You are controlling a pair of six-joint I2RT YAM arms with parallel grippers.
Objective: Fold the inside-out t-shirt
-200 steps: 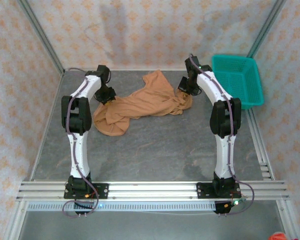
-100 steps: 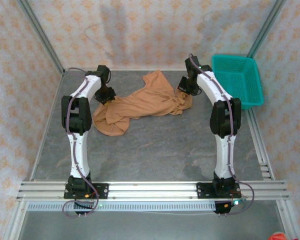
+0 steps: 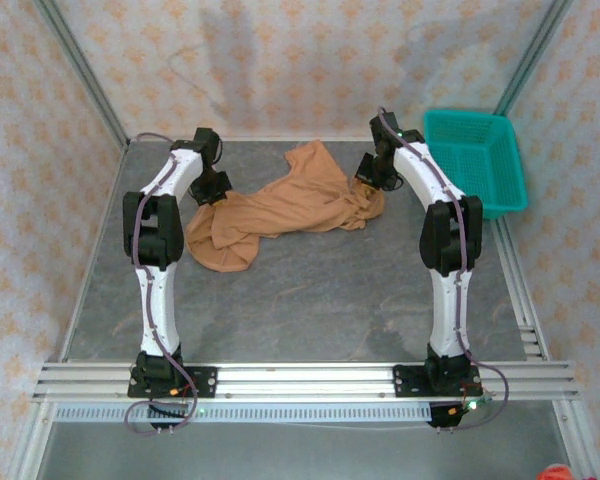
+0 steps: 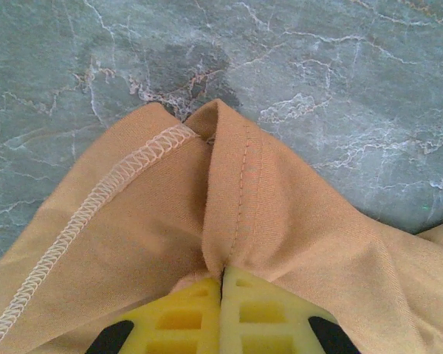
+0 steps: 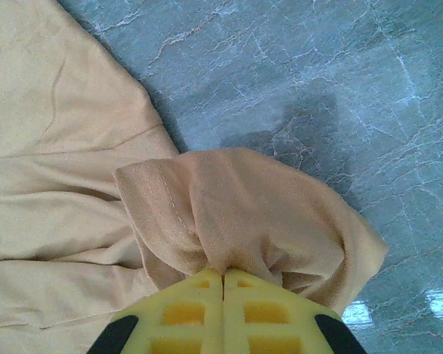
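Cloth lies bunched across the far half of the grey marbled counter point(image 3: 310, 300) — the inside-out t-shirt point(image 3: 285, 205), tan, crumpled into a loose band running from near-left to far-right, with one flap pointing toward the far wall. The left end effector point(image 3: 212, 188) sits at the shirt's left edge. Its wrist camera shows the two yellow fingers point(image 4: 203, 299) pressed together on a pinched ridge of fabric, beside a seam with raised overlock stitching, so it is clenched on the shirt. The right end effector point(image 3: 368, 172) is at the shirt's far-right end. Its wrist view shows its own yellow pair likewise closed, with a gathered wad of cloth bulging out from between them — grasping the shirt too. Bare counter shows beyond both pinches. At the far-right corner stands a teal mesh basket point(image 3: 475, 160), apart from the shirt and just beyond the right arm.
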